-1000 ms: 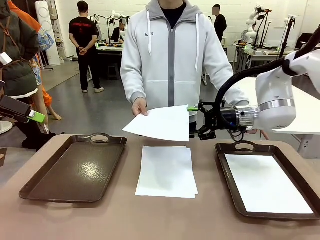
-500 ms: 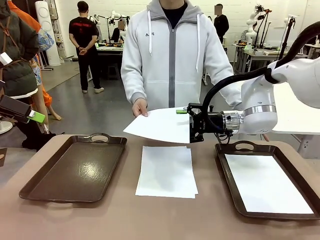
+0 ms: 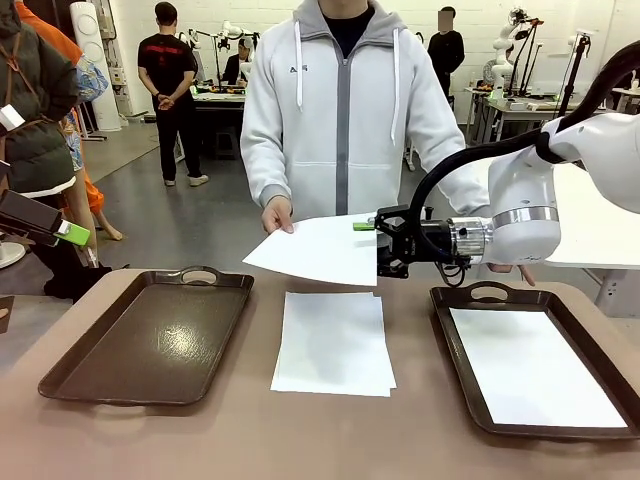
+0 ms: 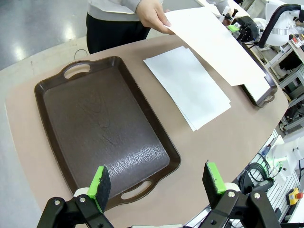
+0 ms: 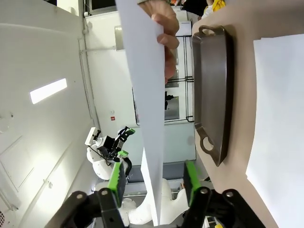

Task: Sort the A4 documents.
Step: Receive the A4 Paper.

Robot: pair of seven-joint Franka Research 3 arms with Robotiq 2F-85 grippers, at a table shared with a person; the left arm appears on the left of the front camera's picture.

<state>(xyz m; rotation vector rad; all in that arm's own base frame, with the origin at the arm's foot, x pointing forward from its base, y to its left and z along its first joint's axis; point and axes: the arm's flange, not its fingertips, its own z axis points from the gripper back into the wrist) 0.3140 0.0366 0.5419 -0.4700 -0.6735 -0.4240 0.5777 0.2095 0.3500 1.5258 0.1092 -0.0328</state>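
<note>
1. The one in play is the A4 document held up in the air over the far middle of the surface. The person's hand pinches its left corner. It lies nearly flat, with its long axis running left-right across the surface and its right-hand end pointing at my right gripper.
2. The right fingers sit one on each side of that end. They're apart, and on the wrist cam I can see a sliver of gap on both sides of the paper, so no clamp.
3. A loose stack lies flat mid-surface, long axis pointing away toward the person. One more sheet lies in the right tray, lined up with the tray's length.
4. My left gripper hangs over the near end of the left tray, fingers wide apart with nothing between them.
5. A second ago the right gripper was just off the sheet's end with its fingers wider. Now it's slid over the edge and narrowed. The held sheet has barely shifted, and the stack and trays are the same.
</note>
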